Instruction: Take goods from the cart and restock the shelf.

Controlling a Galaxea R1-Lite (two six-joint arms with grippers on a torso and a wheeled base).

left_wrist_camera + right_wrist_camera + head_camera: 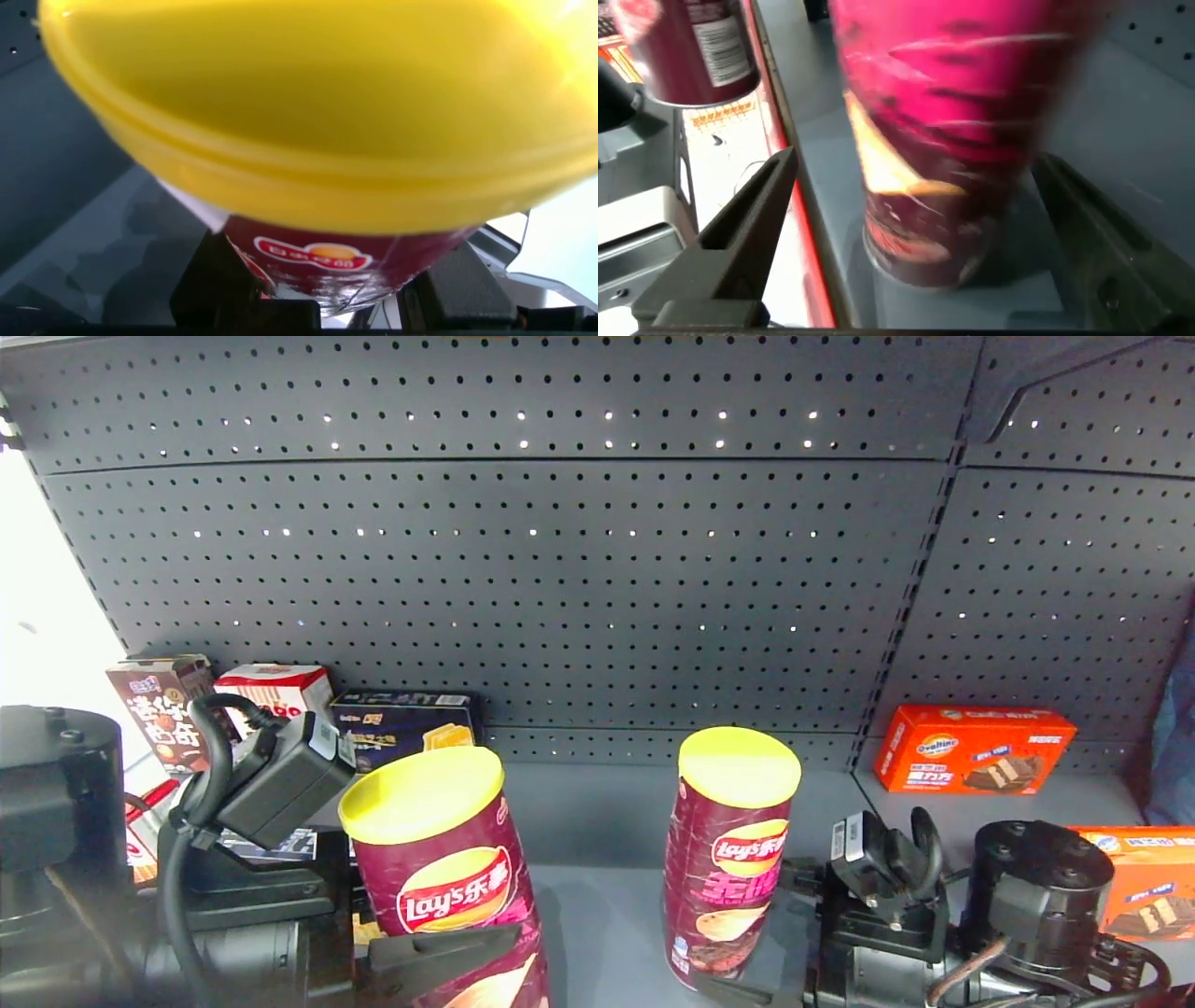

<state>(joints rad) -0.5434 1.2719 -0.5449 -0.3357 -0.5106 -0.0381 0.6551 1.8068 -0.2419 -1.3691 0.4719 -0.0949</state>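
The shelf [597,821] is carrying the right can [733,859], standing upright at 5 o'clock, with the right gripper [924,252] spread loose around it. The left gripper [327,289] is grasping the tilted left can [439,859] at 7 o'clock. The cans are probably light, stiff and slippery, so I am judging the middle of the body the safest hold.

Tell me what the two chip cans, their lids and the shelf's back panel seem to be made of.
Left can and right can: likely cardboard tubes under a glossy printed wrap; a sheen shows on the maroon sides.
Left lid and right lid: yellow plastic, smooth, with a moulded rim.
Back panel: probably painted sheet metal, matte dark grey, punched with regular holes that let light through.
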